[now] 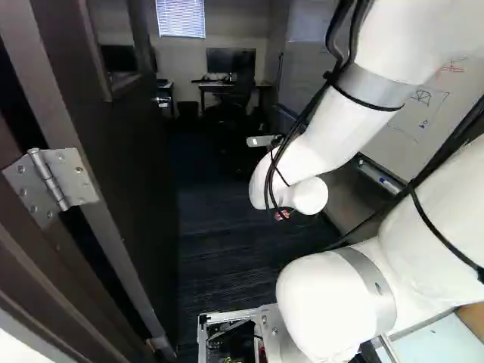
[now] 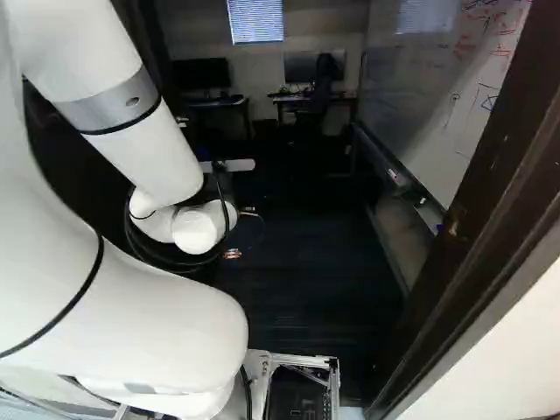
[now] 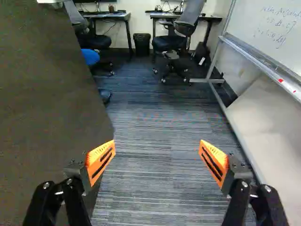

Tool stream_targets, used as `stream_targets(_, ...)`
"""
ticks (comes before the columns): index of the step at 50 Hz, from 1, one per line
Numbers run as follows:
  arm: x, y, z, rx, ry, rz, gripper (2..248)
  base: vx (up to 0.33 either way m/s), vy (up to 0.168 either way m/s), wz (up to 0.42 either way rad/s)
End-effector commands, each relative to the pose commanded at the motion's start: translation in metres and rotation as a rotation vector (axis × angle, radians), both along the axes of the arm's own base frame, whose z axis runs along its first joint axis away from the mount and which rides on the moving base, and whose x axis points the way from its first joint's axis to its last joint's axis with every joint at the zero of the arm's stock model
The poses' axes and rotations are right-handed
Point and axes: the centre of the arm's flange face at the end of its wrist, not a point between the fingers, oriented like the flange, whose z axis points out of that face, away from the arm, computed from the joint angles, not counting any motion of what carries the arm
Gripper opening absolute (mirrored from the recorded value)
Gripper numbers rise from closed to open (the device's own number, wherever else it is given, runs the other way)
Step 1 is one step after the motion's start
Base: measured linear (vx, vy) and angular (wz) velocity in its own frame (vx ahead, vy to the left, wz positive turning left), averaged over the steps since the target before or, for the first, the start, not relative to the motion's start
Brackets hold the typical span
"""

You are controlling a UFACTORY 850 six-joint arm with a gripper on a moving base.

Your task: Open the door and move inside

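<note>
The released gripper hangs beside the open door; the tray holds a marker, the bin's contents unclear.

Office furniture and a whiteboard
In the right base view, the whiteboard fills the upper right; two desks with monitors stand at upper centre, a dark chair at the right one, a blind at the top. The wrist view shows a black bin between the desks, on striped carpet.
</note>
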Motion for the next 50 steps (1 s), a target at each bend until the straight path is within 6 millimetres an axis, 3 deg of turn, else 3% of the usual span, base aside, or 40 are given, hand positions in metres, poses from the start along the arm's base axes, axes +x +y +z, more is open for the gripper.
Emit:
stream_targets(22, 0.0, 0.0, 0.0, 0.0, 0.0, 0.0, 247, 0.155, -0.04, -0.007)
stream_targets(50, 0.0, 0.0, 0.0, 0.0, 0.0, 0.0, 247, 0.187, 0.004, -0.015)
